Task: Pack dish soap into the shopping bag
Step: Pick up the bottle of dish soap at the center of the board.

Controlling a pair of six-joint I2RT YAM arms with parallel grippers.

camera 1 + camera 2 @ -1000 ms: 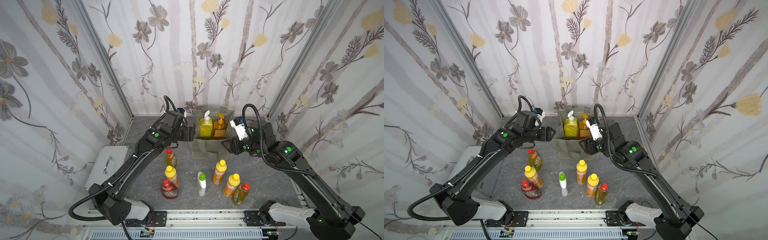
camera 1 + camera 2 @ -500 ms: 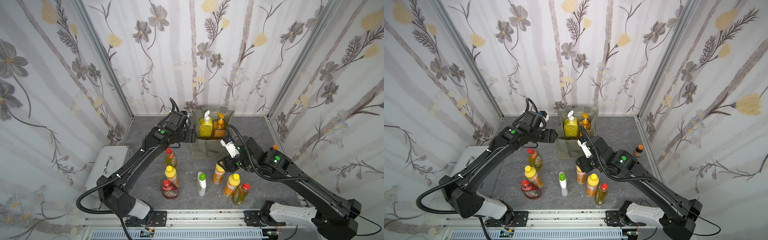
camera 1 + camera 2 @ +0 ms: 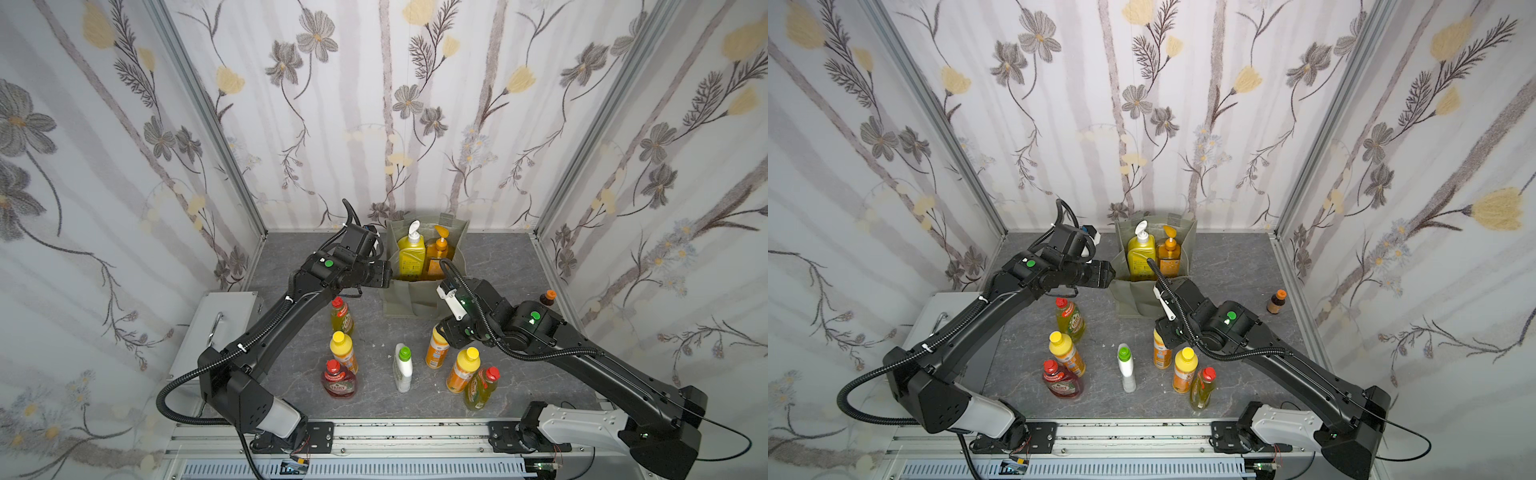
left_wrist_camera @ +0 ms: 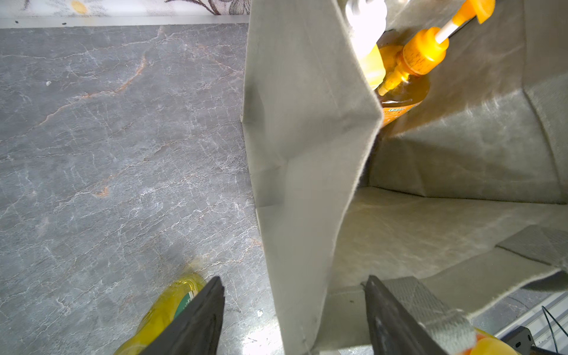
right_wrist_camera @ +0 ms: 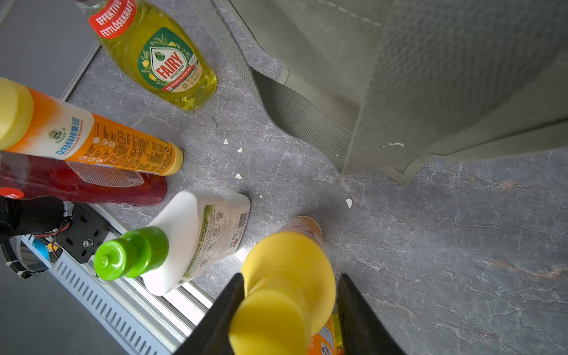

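left gripper (image 4: pixel 293 278): jaws apart, straddling the left wall of the shopping bag (image 3: pixel 405 299) near its front corner, not pinching it.
in the bag: yellow pump bottle (image 3: pixel 411 257) and orange pump bottle (image 3: pixel 438 255), upright against the back wall.
in front of the bag: seven bottles standing on the counter (image 3: pixel 478 257), none packed yet. White bottle (image 3: pixel 402 370) sits about centre.
right gripper (image 5: pixel 290 275): jaws close on either side of the yellow cap of the orange bottle (image 3: pixel 436 353), just in front of the bag's right corner. Can't tell if they are clamped.
right of the bag: small brown bottle (image 3: pixel 547 298), well apart.
handling, bottle: probably heavy with liquid. Smooth plastic, and the body likely gives under squeeze. The cap is hard.
hold: on the cap or the neck under it. Expect it to swing from there, so lift straight.
handling, bag: soft fabric, so the walls can fold in.
left wrist only: bare bag floor in front of the pump bottles.
right wrist only: the cap between the jaws. The arm hides it in both top views.
top views only: the brown bottle.
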